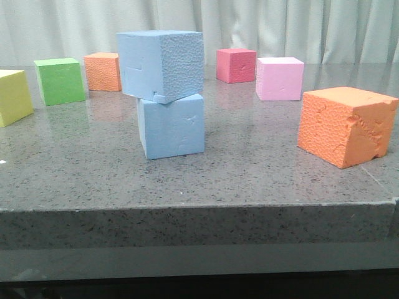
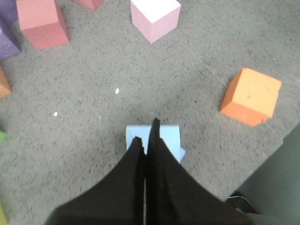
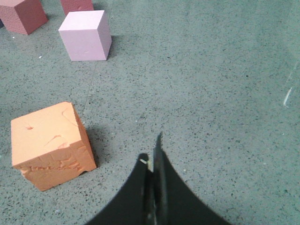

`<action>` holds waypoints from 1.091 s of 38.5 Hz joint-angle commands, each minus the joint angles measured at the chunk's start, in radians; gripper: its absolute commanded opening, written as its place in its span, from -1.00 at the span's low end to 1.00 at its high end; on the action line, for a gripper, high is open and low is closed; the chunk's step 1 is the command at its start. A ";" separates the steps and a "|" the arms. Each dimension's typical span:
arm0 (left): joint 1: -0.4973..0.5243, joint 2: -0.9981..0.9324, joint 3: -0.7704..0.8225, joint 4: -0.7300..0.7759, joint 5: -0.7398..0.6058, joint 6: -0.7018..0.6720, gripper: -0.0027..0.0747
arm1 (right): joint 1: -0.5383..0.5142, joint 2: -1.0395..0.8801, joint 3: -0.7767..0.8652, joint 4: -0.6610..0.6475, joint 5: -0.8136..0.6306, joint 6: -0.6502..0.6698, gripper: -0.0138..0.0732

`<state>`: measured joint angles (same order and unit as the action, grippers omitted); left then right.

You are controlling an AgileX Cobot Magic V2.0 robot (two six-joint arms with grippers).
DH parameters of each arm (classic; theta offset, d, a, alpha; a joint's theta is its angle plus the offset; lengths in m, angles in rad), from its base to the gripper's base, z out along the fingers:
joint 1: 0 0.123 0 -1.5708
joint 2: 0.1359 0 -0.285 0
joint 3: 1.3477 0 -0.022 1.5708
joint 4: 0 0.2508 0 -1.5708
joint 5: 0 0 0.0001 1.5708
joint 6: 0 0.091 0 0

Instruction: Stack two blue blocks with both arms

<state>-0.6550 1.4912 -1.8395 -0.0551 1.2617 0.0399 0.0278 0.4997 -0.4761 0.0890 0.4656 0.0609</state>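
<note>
Two sky-blue foam cubes stand stacked in the middle of the table. The upper blue block (image 1: 161, 64) has a chipped lower corner and sits twisted on the lower blue block (image 1: 171, 126). Neither gripper shows in the front view. My left gripper (image 2: 146, 133) is shut and empty, high above the stack, whose top face (image 2: 168, 135) shows past the fingertips. My right gripper (image 3: 151, 152) is shut and empty above bare table, to the right of a dented orange cube (image 3: 50, 145).
Around the stack stand a yellow cube (image 1: 12, 96), a green cube (image 1: 60, 80), a small orange cube (image 1: 103, 71), a red cube (image 1: 235, 65), a pink cube (image 1: 279, 78) and the large orange cube (image 1: 346, 124) near the table's front edge (image 1: 199, 208). A purple cube (image 2: 6, 33) shows in the left wrist view.
</note>
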 commanded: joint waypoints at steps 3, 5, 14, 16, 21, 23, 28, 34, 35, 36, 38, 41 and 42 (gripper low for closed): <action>-0.008 -0.173 0.138 -0.003 -0.021 0.001 -0.98 | -0.005 0.000 -0.028 -0.011 -0.069 -0.014 -0.82; -0.008 -0.243 0.209 -0.003 -0.078 -0.001 -0.98 | -0.005 0.000 -0.028 -0.011 -0.069 -0.014 -0.82; -0.008 -0.585 0.579 -0.019 -0.455 -0.004 -0.98 | -0.005 0.000 -0.028 -0.011 -0.069 -0.014 -0.82; -0.008 -0.662 0.659 -0.019 -0.539 -0.004 -0.98 | -0.005 0.000 -0.028 -0.011 -0.069 -0.014 -0.82; -0.008 -0.851 0.827 -0.019 -0.692 -0.004 -0.98 | -0.005 0.000 -0.028 -0.011 -0.068 -0.014 -0.82; -0.008 -0.913 0.875 -0.019 -0.731 -0.004 -0.98 | -0.005 0.000 -0.028 -0.011 -0.068 -0.014 -0.82; -0.008 -1.036 0.960 -0.019 -0.753 -0.004 -0.98 | -0.005 0.000 -0.028 -0.011 -0.068 -0.014 -0.82; -0.008 -1.121 1.005 -0.019 -0.753 -0.004 -0.98 | -0.005 0.000 -0.028 -0.011 -0.068 -0.014 -0.82; -0.008 -1.127 1.010 -0.019 -0.753 -0.004 -0.98 | -0.005 0.000 -0.028 -0.011 -0.068 -0.014 -0.82; -0.008 -1.131 1.013 -0.019 -0.753 -0.004 -0.98 | -0.005 0.000 -0.028 -0.011 -0.068 -0.014 -0.82; -0.008 -1.134 1.018 -0.019 -0.753 -0.004 -0.98 | -0.005 0.000 -0.028 -0.011 -0.069 -0.014 -0.82; -0.008 -1.134 1.022 -0.019 -0.753 -0.004 -0.98 | -0.005 0.000 -0.028 -0.011 -0.069 -0.014 -0.82; -0.008 -1.134 1.024 -0.019 -0.753 -0.004 -0.98 | -0.005 0.000 -0.028 -0.011 -0.069 -0.014 -0.82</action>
<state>-0.6567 0.3475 -0.7953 -0.0615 0.5943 0.0399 0.0278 0.4997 -0.4761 0.0874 0.4656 0.0609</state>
